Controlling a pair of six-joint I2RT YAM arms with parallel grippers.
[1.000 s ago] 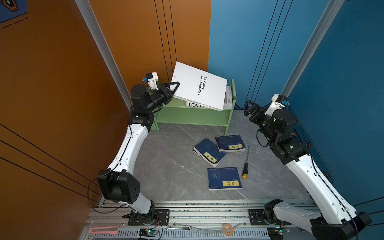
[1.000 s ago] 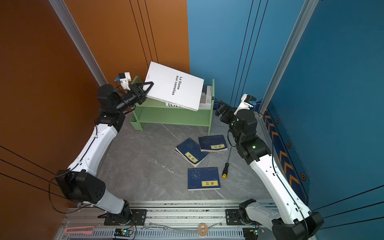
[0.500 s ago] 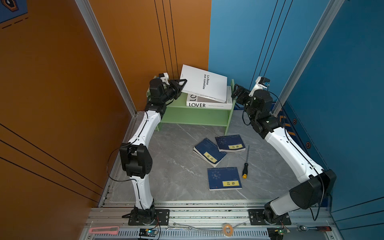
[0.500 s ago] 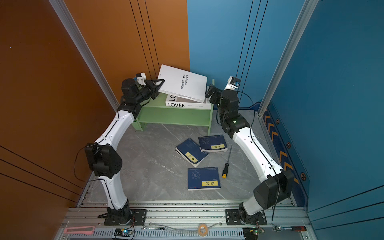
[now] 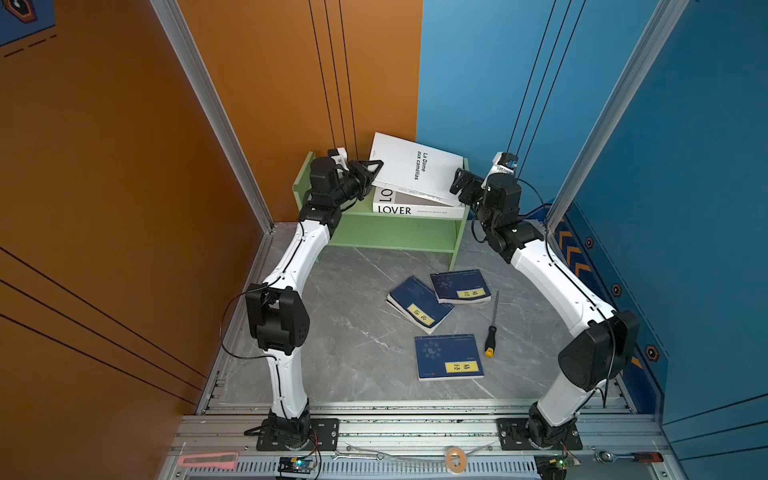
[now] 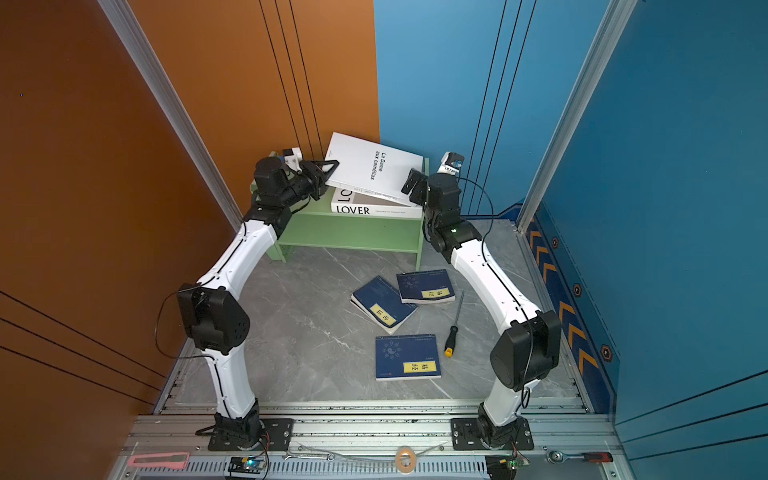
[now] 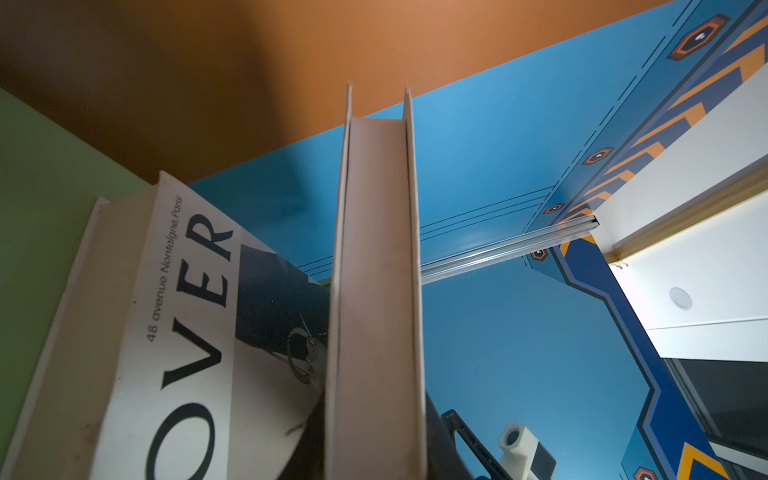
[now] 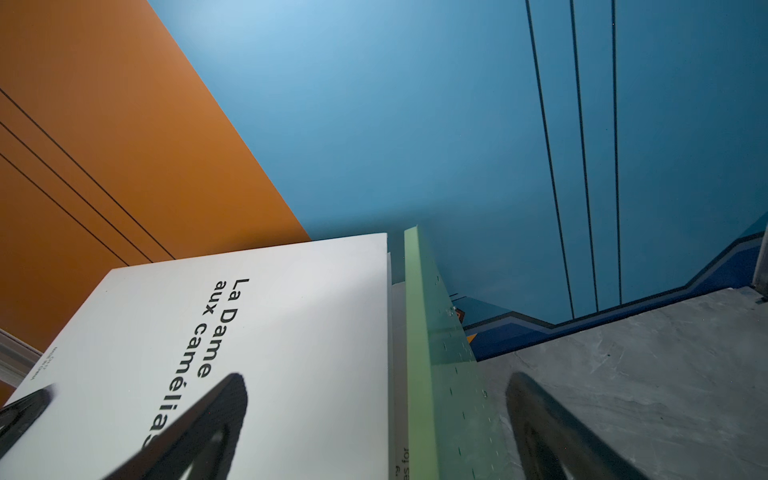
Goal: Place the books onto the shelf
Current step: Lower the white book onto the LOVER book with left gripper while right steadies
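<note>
Left gripper (image 5: 371,171): jaws narrow, clamped on the left edge of the white book (image 5: 415,172). The left wrist view shows its page edge (image 7: 376,291) end-on, dead centre of frame.

Right gripper (image 5: 459,187): jaws wide apart, holding nothing. In the right wrist view one finger (image 8: 216,415) sits over the white cover and the second sits past the green end panel (image 8: 432,332), so the jaws straddle the book's right edge and the panel. Whether they touch either: cannot tell.

Change: a second ago the book hung up in the air, steeply tilted above the shelf (image 5: 395,237), with the right arm folded back well away. Now both arms stretch toward upper centre in both top views. The book is down low, its right side apparently resting on the LOVER book (image 5: 415,210), its left side slightly raised in the grip. The right gripper has come in just beside the book's right corner.

Meaning: placement looks nearly done. Probably left to do are a release and perhaps a nudge from the right to square it. Three blue books (image 5: 449,357) lie on the floor at lower centre, near a screwdriver (image 5: 492,328), not yet shelved.
</note>
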